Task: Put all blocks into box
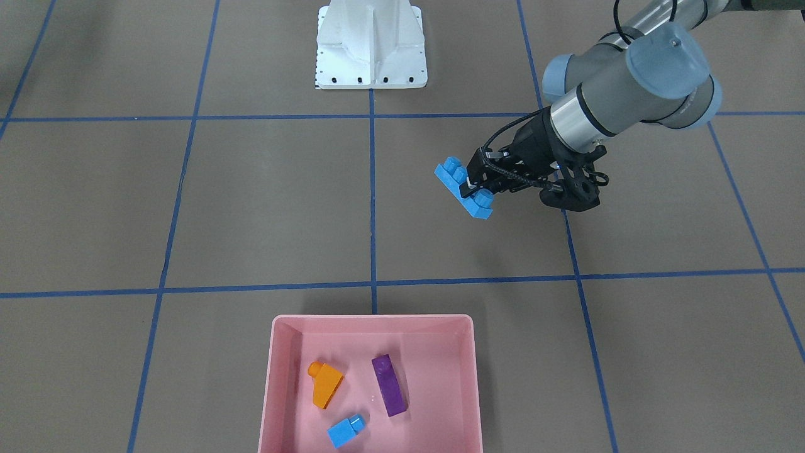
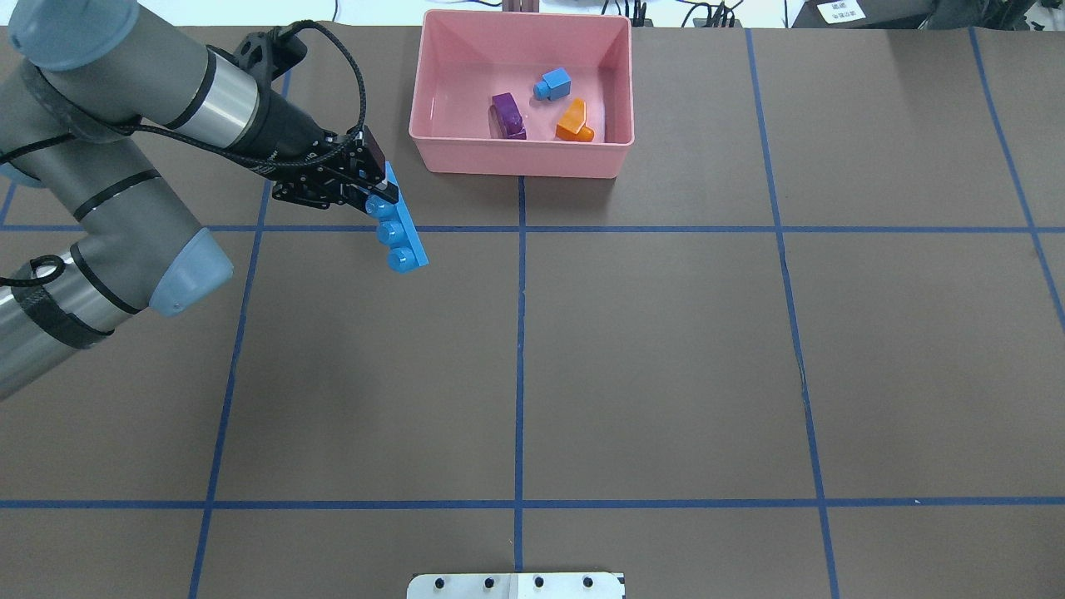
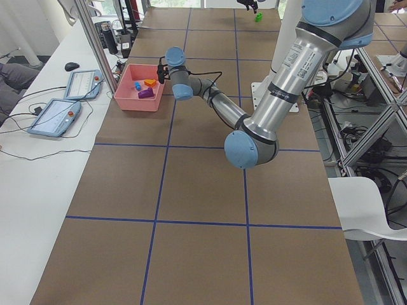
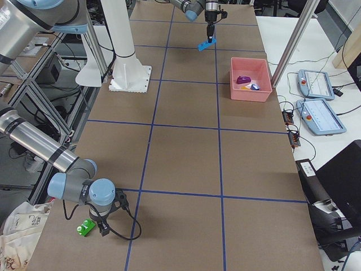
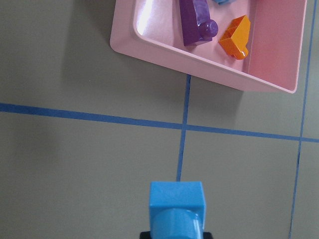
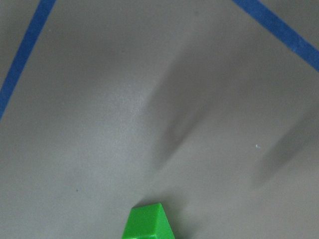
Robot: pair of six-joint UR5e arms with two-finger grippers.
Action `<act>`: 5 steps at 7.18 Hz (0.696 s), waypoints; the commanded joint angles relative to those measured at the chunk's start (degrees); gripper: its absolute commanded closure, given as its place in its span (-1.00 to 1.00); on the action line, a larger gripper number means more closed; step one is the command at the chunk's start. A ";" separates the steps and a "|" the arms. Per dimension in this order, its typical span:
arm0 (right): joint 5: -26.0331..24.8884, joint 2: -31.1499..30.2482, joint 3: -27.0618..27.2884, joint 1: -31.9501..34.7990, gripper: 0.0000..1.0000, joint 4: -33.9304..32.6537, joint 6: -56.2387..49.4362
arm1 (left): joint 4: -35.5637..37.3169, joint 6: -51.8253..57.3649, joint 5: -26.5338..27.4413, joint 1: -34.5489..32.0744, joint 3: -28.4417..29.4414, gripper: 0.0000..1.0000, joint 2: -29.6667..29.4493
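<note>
My left gripper (image 1: pixel 470 184) (image 2: pixel 378 193) is shut on the long four-stud light-blue block (image 1: pixel 462 187) (image 2: pixel 401 237) (image 5: pixel 177 208), which hangs tilted above the table short of the pink box (image 1: pixel 371 318) (image 2: pixel 520 160) (image 5: pixel 199 57). In the box lie the orange sloped block (image 1: pixel 326 382) (image 2: pixel 574 122), the purple block (image 1: pixel 388 384) (image 2: pixel 507 114) and the small light-blue block (image 1: pixel 346 430) (image 2: pixel 553 83). The green block (image 4: pixel 86 227) (image 6: pixel 148 221) sits on the table at the far right end, beside my right gripper (image 4: pixel 104 226). That gripper is open.
The white robot base plate (image 1: pixel 371 47) (image 2: pixel 516 585) stands at the robot's edge of the table. Blue tape lines divide the brown surface. Two tablets (image 3: pixel 54 117) lie on a side bench past the box, and a white chair (image 3: pixel 375 210) stands off the table.
</note>
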 commanded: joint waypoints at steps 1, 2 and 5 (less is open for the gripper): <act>0.68 0.08 -2.09 -0.07 -0.99 0.00 -0.53 | -0.01 0.25 -0.02 0.00 -0.04 1.00 -0.05; 1.64 0.08 -3.31 -0.07 -0.99 0.00 -1.40 | 0.08 0.17 0.15 0.09 0.48 1.00 -0.49; 1.82 0.08 -4.90 -0.07 -0.99 0.00 -1.58 | 0.16 -9.28 8.38 0.00 12.75 1.00 -14.33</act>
